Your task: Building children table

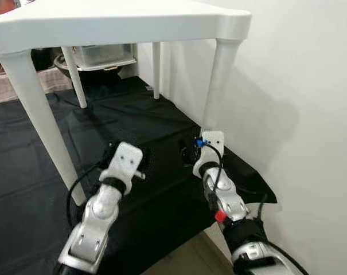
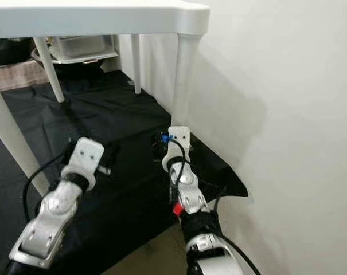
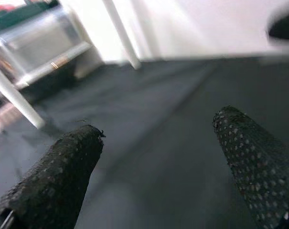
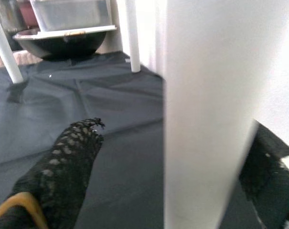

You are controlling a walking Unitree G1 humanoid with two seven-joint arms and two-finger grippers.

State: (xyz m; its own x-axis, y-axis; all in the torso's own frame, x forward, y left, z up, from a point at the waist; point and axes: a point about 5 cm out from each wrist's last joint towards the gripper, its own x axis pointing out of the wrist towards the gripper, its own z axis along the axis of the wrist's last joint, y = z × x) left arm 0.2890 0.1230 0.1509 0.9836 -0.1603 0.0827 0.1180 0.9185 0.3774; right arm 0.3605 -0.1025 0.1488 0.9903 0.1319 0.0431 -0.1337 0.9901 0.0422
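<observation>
A white plastic children's table (image 1: 104, 23) stands upright on four legs on a black cloth (image 1: 144, 114). My right gripper (image 4: 175, 138) is low at the table's near right leg (image 1: 222, 80), close to the wall. It is open, and the leg (image 4: 206, 95) stands between its two fingers, with a gap to the one finger (image 4: 68, 162) that shows fully. My left gripper (image 3: 158, 129) hovers over the cloth between the two near legs, open, with nothing between its fingers (image 3: 58, 181).
The near left leg (image 1: 44, 120) stands just left of my left arm. A clear plastic box (image 1: 101, 56) on a dark bowl sits behind the table. A white wall (image 1: 299, 114) closes off the right side. The cloth's corner (image 1: 259, 186) ends by tan floor (image 1: 184, 255).
</observation>
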